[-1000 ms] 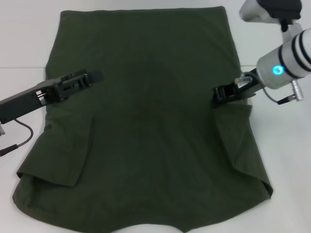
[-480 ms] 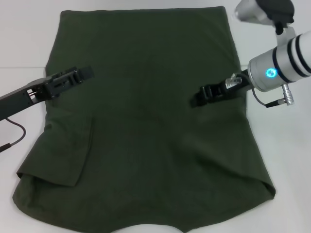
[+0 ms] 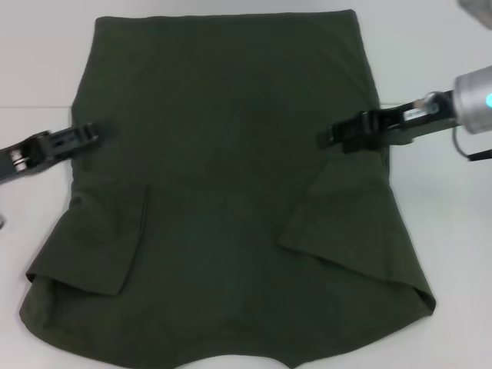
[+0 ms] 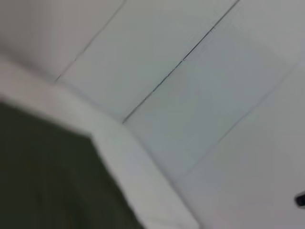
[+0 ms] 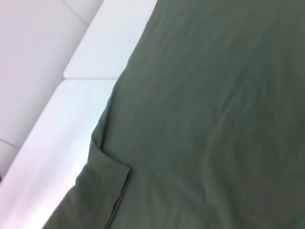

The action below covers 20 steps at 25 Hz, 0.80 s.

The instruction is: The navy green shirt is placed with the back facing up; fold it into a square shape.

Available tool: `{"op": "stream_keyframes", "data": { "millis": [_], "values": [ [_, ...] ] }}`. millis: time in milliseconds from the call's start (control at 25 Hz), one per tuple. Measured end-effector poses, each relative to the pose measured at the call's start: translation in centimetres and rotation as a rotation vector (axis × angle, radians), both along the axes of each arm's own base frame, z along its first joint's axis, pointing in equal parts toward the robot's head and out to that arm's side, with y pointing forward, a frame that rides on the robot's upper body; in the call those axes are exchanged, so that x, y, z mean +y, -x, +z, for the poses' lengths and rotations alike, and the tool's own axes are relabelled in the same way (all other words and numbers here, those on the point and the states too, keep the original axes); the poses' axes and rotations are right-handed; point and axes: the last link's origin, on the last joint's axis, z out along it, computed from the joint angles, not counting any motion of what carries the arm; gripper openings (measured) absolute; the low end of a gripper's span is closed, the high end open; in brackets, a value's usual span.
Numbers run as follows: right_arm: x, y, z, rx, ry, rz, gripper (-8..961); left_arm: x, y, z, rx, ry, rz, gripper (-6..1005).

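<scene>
Right end effector point(image 3: 332, 139) was over the right edge of the navy green shirt point(image 3: 231, 154), above the folded-in right sleeve flap point(image 3: 338, 223); its fingers were spreading, not pinching cloth. Left end effector point(image 3: 88, 134) sat at the shirt's left edge; its fingers were open. Shirt lay flat, plain side up, on the white counter point(image 3: 38, 61), both sleeves folded inward, left sleeve flap point(image 3: 108, 238) lying flat.

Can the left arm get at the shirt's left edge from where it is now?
Probably yes. In the head view the left gripper sits right at the left edge of the navy green shirt, just above the folded-in left sleeve, with nothing between them. The right gripper is over the opposite side, out of the way.
</scene>
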Motion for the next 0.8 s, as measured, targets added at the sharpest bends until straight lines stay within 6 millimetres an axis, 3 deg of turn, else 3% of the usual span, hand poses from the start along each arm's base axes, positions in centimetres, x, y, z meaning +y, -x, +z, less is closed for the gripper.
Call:
{"op": "stream_keyframes", "data": {
  "millis": [80, 320, 800],
  "values": [
    [-0.1, -0.4, 0.9, 0.011, 0.002, -0.011, 616, -0.9, 1.2, 1.5, -0.031, 0.128, 0.1, 812],
    [-0.3, -1.2, 2.1, 0.025, 0.0, -0.029, 711, -2.9, 2.9, 2.8, -0.079, 0.243, 0.221, 812],
    [0.0, -0.4, 2.1, 0.023, 0.007, -0.034, 701, -4.6, 5.9, 2.0, -0.006, 0.403, 0.466, 812]
  ]
}}
